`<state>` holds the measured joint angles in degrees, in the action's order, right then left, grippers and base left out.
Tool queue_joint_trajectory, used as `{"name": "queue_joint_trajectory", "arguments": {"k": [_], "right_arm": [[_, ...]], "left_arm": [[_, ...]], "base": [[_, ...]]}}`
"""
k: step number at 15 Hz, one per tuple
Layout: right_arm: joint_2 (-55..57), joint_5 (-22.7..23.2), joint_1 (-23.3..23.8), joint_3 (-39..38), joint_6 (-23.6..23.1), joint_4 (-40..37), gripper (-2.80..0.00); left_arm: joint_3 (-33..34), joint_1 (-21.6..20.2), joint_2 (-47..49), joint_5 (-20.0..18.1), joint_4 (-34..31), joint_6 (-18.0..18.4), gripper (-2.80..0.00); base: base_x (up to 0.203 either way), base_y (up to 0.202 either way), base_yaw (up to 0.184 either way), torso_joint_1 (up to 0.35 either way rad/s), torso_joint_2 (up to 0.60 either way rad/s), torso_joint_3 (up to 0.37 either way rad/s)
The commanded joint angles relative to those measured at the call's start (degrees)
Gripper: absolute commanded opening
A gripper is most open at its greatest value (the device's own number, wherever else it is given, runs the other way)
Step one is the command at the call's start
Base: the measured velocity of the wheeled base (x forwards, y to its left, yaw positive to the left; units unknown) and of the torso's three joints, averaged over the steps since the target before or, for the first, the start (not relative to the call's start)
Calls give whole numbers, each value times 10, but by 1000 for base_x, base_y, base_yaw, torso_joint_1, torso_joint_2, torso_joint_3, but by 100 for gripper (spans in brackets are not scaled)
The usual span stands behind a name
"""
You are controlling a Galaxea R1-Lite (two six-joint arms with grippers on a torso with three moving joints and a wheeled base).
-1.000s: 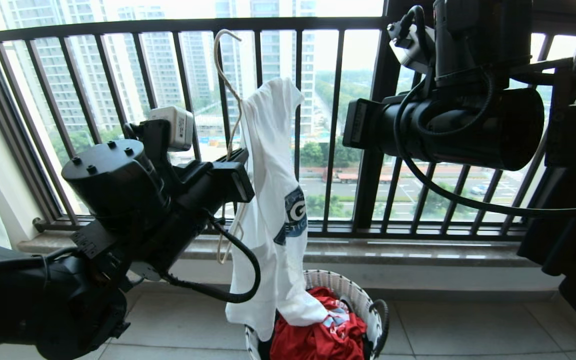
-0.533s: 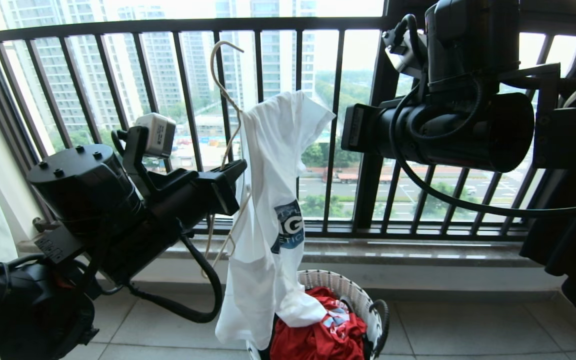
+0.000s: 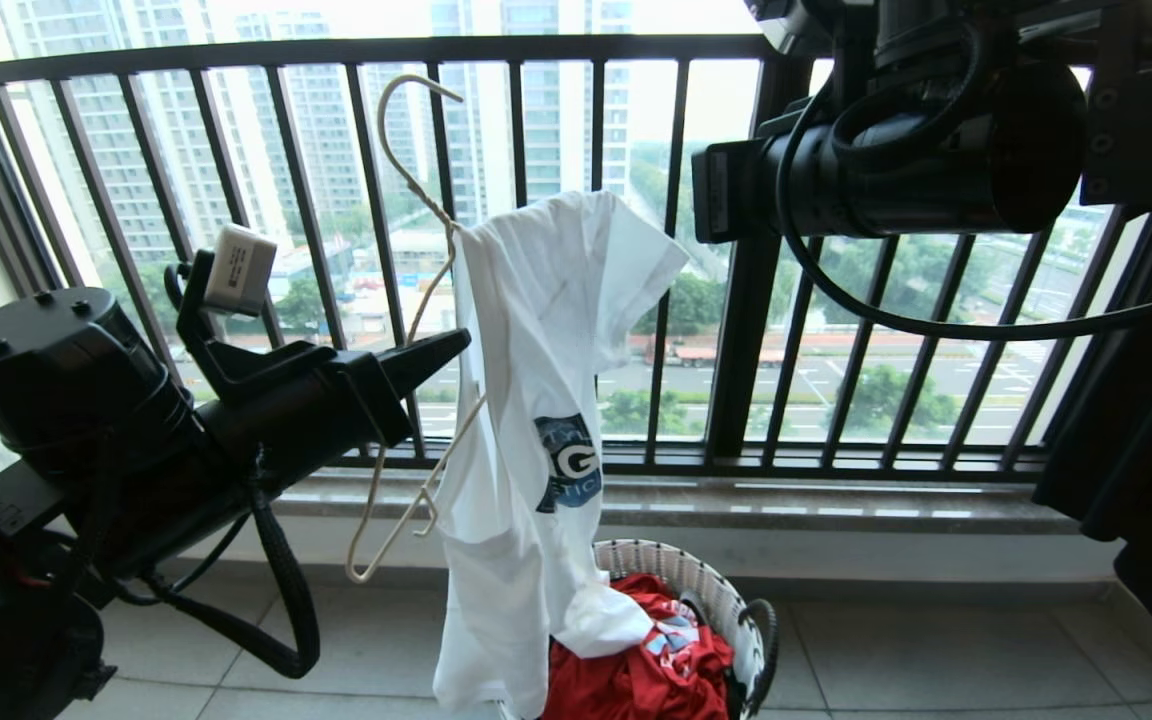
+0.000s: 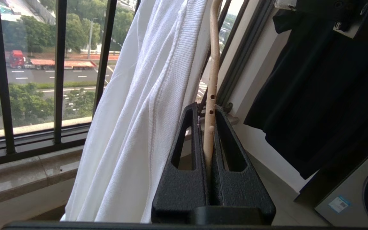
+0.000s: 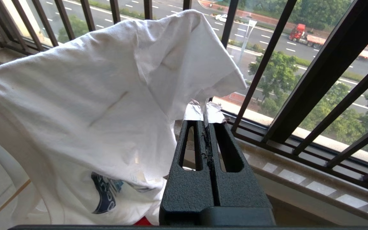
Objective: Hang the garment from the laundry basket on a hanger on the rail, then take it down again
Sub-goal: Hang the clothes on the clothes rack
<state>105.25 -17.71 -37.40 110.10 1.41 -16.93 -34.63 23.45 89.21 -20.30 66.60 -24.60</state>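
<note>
Before the black window railing (image 3: 576, 48), the garment (image 3: 536, 400) hangs above the laundry basket (image 3: 726, 600) on the hanger (image 3: 416, 330) (clamped by the left gripper (image 4: 210, 108)), while the right gripper (image 5: 204, 111) is closed beside it.

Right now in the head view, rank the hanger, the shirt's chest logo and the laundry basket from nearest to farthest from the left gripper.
1. hanger: clamped in the left gripper.
2. chest logo: below and to the right, on the hanging garment.
3. laundry basket: lowest, on the floor at the right.
</note>
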Motion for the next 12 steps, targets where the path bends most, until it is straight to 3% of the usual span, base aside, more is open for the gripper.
{"name": "queue_joint_trajectory", "arguments": {"k": [1, 2, 5, 8, 10, 12], "right_arm": [[26, 5, -1, 38, -101, -24, -280], [28, 32, -1, 36, -147, -25, -280], [24, 102, 0, 33, -224, -25, -280], [19, 136, 0, 25, -241, -28, -280], [-6, 170, 0, 10, -244, -52, -280], [-22, 201, 0, 9, -245, -131, -280]], "left_arm": [[12, -22, -10, -45, 4, -13, -280], [19, -30, -11, -63, 4, -15, -280], [35, -39, -13, -106, 4, -15, -280], [45, -58, -16, -152, 5, -21, -280], [54, -83, -16, -217, 5, -35, -280], [66, -103, -16, -282, 6, -37, -280]], "base": [[0, 0, 0, 0, 0, 0], [0, 0, 0, 0, 0, 0], [0, 0, 0, 0, 0, 0], [0, 0, 0, 0, 0, 0], [0, 0, 0, 0, 0, 0], [0, 0, 0, 0, 0, 0]]}}
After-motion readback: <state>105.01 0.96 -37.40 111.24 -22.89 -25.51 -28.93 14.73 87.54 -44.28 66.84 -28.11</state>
